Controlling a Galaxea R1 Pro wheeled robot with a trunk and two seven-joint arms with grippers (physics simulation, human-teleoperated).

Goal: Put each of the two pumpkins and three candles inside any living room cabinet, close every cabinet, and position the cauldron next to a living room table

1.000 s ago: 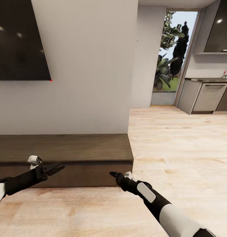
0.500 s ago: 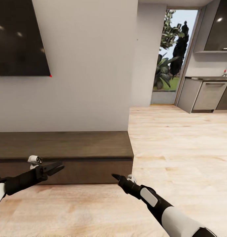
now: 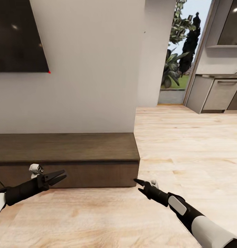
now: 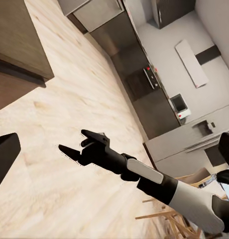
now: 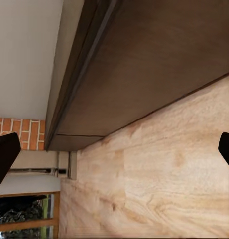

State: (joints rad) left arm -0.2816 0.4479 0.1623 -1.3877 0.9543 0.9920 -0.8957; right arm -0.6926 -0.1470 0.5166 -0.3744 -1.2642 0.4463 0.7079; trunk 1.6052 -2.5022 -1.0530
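1. Nearest the robot, the right gripper (image 3: 139, 182) hangs low over the wood floor (image 3: 187, 151), its tip just off the near right corner of the cabinet (image 3: 66, 148). A second ago it sat further left, before the cabinet front. The left wrist view shows its fingers (image 4: 89, 135) a little parted, empty.

2. The left gripper (image 3: 58, 176) hovers before the lower front of the cabinet, jaws moderately open and holding nothing. It has hardly moved within the picture.

3. The cabinet, long, low and dark brown, runs along the white wall (image 3: 87, 69). Its flat front reads as flush and shut along the stretch in view, and its top is bare. In the right wrist view the front (image 5: 159, 69) looms close, with floor planks just beside it.

4. The whole scene has slid: the cabinet sits higher in the frame, the black screen (image 3: 15, 38) has shifted left and up. I judge that the base or head has moved.

5. Furthest off, past the wall's corner, lie a glass door with greenery (image 3: 176, 58) and grey kitchen units (image 3: 219, 98).

6. The robot seems to be settling at the cabinet's right end, perhaps to open a drawer; both grippers are free for it.
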